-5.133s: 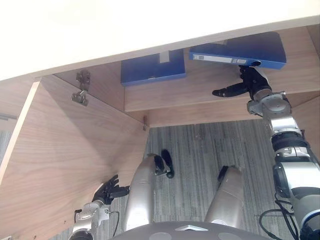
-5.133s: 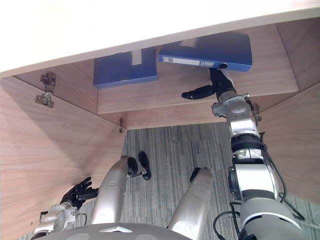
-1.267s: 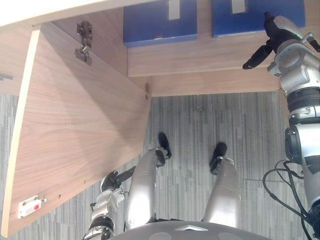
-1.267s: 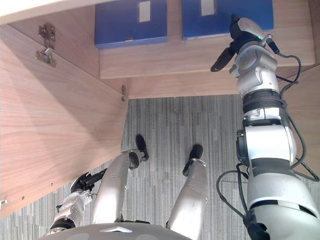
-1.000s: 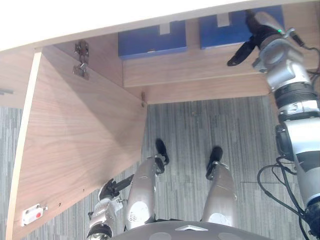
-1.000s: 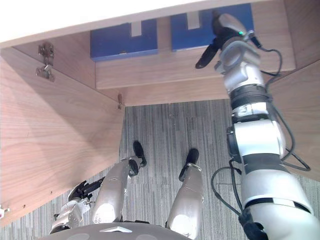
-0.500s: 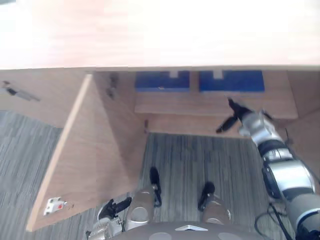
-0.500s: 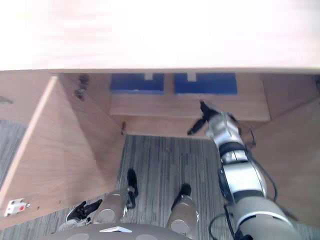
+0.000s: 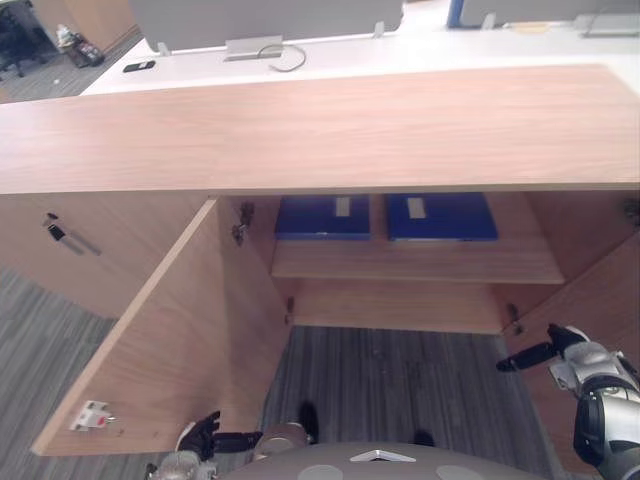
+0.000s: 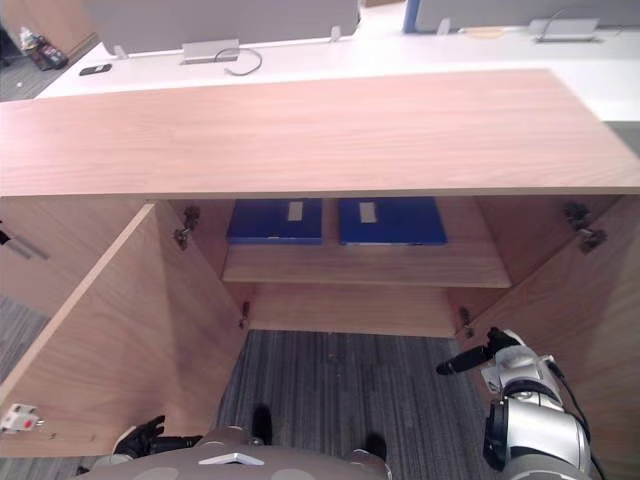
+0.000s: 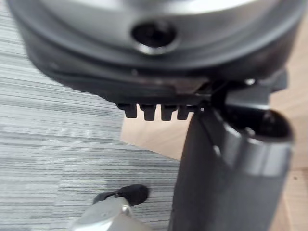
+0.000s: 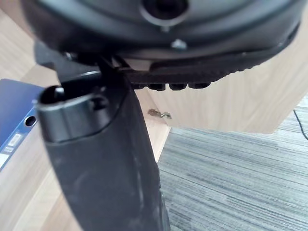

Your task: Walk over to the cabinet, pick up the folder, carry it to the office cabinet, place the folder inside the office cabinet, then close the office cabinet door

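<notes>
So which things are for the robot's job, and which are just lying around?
For the job:
- office cabinet, with its left door and right door both open
- right blue folder on the shelf, probably the one
- right hand

Just lying about:
- left blue folder
- cable on the white desk
- left hand, idle

Bright overhead light hits the cabinet (image 9: 320,125) top; inside lies shadow.
</notes>
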You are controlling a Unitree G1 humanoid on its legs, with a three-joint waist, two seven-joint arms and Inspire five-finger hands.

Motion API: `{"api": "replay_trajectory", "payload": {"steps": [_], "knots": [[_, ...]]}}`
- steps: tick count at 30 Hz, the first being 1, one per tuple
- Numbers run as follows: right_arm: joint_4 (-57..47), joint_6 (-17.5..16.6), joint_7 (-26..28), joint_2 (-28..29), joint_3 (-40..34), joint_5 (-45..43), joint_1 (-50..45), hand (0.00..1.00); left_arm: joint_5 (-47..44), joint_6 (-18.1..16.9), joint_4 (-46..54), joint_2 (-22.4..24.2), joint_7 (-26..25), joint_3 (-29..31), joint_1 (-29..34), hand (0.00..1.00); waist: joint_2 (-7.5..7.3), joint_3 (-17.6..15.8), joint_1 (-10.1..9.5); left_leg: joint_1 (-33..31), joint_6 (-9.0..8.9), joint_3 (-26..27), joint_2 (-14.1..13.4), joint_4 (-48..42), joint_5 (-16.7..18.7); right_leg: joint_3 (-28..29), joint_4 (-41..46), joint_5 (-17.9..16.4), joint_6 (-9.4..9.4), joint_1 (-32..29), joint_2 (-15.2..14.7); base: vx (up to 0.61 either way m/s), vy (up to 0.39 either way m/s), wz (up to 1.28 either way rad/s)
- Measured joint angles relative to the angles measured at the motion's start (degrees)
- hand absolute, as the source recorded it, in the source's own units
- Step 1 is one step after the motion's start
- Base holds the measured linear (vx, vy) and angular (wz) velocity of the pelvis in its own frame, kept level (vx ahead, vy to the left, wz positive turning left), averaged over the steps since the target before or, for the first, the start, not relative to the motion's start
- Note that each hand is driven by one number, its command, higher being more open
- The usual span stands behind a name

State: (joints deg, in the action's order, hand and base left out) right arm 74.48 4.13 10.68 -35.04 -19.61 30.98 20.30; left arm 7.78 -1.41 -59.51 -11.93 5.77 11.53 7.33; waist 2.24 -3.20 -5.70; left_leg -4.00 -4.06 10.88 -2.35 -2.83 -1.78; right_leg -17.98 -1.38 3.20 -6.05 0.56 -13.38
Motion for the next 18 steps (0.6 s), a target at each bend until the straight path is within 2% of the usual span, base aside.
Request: {"api": "replay_trajectory", "payload": {"steps": [1,4,7,9,13,14,16,17,18], "knots": [[-0.26,-0.02,-0.11,1.57,0.02,-1.54,-1.29,1.00,-0.01,-0.06,-1.15,-0.49,-0.23,0.00,-1.12,1.00,-0.73,0.57,0.46,0.84,-0.19,-0.01,-0.17,-0.02,0.43,1.32,-0.62,0.18,0.28,0.31,0.56,0.03,-0.018,-0.41],[-0.63,0.03,-1.10,6.60,-0.40,-5.05,-4.51,1.00,-0.03,0.04,-3.71,-0.43,-0.33,-0.79,-2.87,1.00,-1.42,1.82,2.00,1.88,-0.50,0.38,-0.64,-0.02,1.27,3.08,-1.35,0.30,0.47,0.53,1.32,0.05,-0.034,-0.36],[-0.90,0.48,-1.78,13.24,-4.74,-5.60,-9.63,1.00,-0.02,0.11,-4.90,0.44,-0.34,-1.17,-4.23,1.00,-1.35,2.10,3.24,2.80,-0.94,1.28,-1.46,-1.19,2.63,4.31,-1.88,0.36,0.61,1.48,2.14,0.08,-0.042,-0.30],[-0.85,1.59,-1.91,18.47,-10.38,-7.90,-14.20,1.00,0.03,0.23,-5.54,1.10,-0.36,0.49,-4.85,1.00,-1.01,2.15,4.08,2.87,-1.05,1.51,-2.59,-4.11,4.35,4.93,-1.94,0.22,0.85,2.47,2.94,0.10,-0.046,-0.24],[-0.94,1.84,-4.76,26.93,-22.68,-16.34,-22.68,1.00,1.57,0.62,-7.75,3.48,-2.20,9.11,-3.76,1.00,-0.12,2.42,4.78,4.81,-1.98,2.66,-5.63,-10.49,9.85,7.62,-1.78,-0.56,2.06,5.34,5.19,0.09,-0.023,-0.43],[-1.14,1.51,-6.09,28.70,-27.06,-22.95,-24.37,1.00,1.55,0.57,-7.90,5.07,-2.93,12.07,-2.71,1.00,0.35,2.73,5.41,5.02,-2.21,3.84,-6.56,-12.31,11.37,9.02,-1.78,-0.64,2.06,5.42,5.73,0.03,0.018,-0.49],[-1.46,1.13,-7.48,30.70,-32.11,-30.46,-26.11,1.00,1.17,0.58,-8.27,7.62,-4.39,15.00,-1.37,1.00,0.78,2.72,6.02,5.06,-2.86,5.21,-7.31,-14.07,13.99,11.73,-1.82,-0.87,2.28,4.57,6.33,-0.01,0.055,-0.75],[-2.13,1.11,-8.04,31.75,-33.97,-32.79,-26.41,1.00,0.97,0.51,-8.28,9.03,-4.92,16.23,-0.83,1.00,0.82,2.73,5.68,4.66,-2.44,3.73,-6.62,-14.56,15.34,13.69,-1.75,-0.85,2.24,3.31,6.59,-0.07,0.111,-1.09],[-3.24,0.78,-9.13,33.28,-34.94,-36.66,-27.90,1.00,-1.08,0.59,-8.12,10.55,-5.48,18.57,-0.14,1.00,0.66,2.71,5.47,4.29,-1.85,-0.27,-4.61,-14.83,16.92,15.93,-1.76,-0.76,2.23,1.99,7.04,-0.07,0.127,-1.07]]}}
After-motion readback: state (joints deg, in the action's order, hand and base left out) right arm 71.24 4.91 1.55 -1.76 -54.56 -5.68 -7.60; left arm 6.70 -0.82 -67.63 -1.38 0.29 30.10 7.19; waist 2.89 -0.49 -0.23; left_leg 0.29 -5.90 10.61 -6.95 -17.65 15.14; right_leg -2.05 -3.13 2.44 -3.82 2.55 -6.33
